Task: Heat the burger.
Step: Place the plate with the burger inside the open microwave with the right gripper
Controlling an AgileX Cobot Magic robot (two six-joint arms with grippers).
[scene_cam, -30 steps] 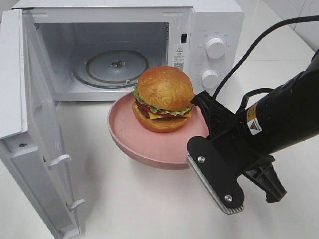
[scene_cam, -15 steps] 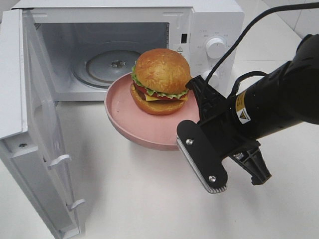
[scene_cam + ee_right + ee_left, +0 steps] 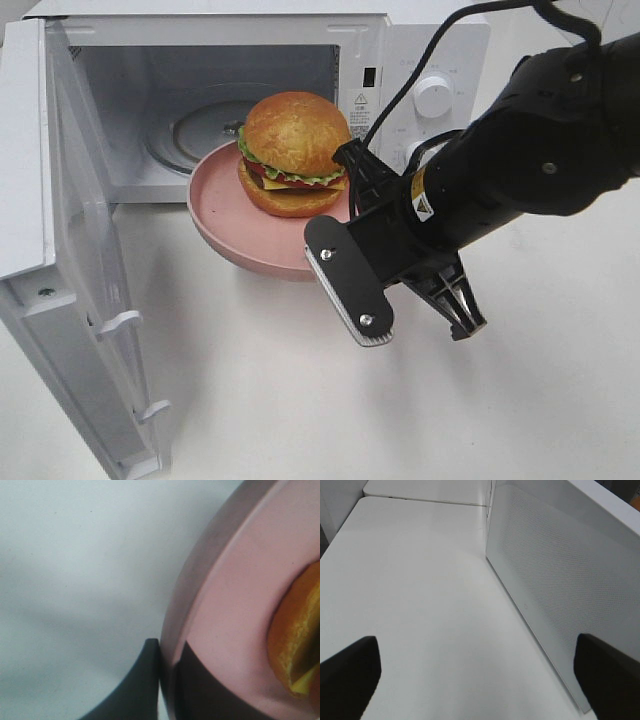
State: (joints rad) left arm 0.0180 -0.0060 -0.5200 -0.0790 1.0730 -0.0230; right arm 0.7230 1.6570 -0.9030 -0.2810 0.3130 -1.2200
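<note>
The burger (image 3: 293, 150), a golden bun with lettuce, cheese and patty, sits on a pink plate (image 3: 215, 225). The plate is held in the air, just in front of the open microwave's cavity (image 3: 200, 130). My right gripper (image 3: 350, 195) is shut on the plate's right rim, one finger outside and one inside. The right wrist view shows that grip (image 3: 170, 665) close up, with the pink plate (image 3: 235, 620) and the edge of the burger (image 3: 295, 640). My left gripper (image 3: 480, 680) is open over the bare table with nothing between its fingers.
The white microwave (image 3: 430, 50) stands at the back with its door (image 3: 60, 200) swung wide open to the left. A glass turntable lies inside. The door's outer face (image 3: 545, 575) is close beside my left gripper. White table (image 3: 250, 400) lies in front.
My right arm has carried the plate and burger back and to the left, closer to the microwave's opening. The grip has not changed.
</note>
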